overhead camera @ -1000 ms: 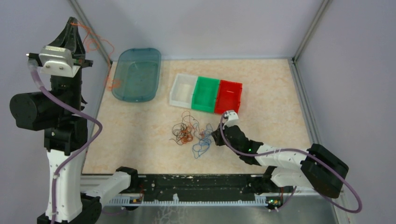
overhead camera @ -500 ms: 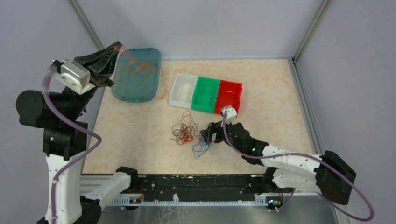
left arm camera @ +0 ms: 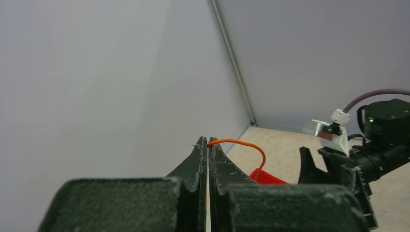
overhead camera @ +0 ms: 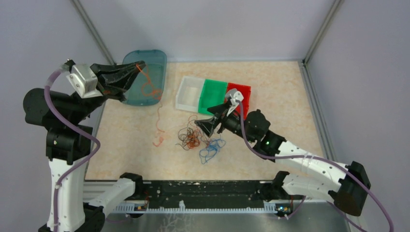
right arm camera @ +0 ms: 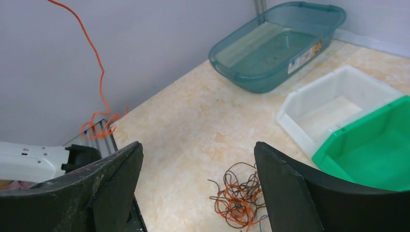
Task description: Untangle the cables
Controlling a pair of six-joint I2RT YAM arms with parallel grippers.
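- Nearest the arm bases, a blue cable [overhead camera: 210, 152] lies in loose loops on the desk [overhead camera: 280, 96], and its far side touches the pile beside it.
- Just beyond it, a knot of brown and orange cables [overhead camera: 189, 137] is bunched on the desk. Most of the sorting is judged not yet done.
- The right pincer [overhead camera: 205, 126] hangs high over the right side of that knot. Its jaws are spread wide and nothing is gripped.
- To the left of the knot, the curled lower end of a single orange cable [overhead camera: 158, 116] hangs above the desk, seemingly apart from the pile. The rest of the strand runs up through the air.
- The upper end of that strand is pinched in the left pincer [overhead camera: 140, 65], whose jaws are pressed together. It is raised near the front of a teal tub [overhead camera: 145, 53].
- The step in hand is judged to be the drawing out of one strand. Next, the strand must be carried clear and laid down apart, and the right pincer lowered onto the knot.
- The trailing end could be dragged back across the pile, so that is to be watched.
- Behind the knot, a white bin [overhead camera: 189, 93], a green bin [overhead camera: 212, 96] and a red bin [overhead camera: 244, 92] stand touching in a row. The red one is partly hidden by the right wrist.
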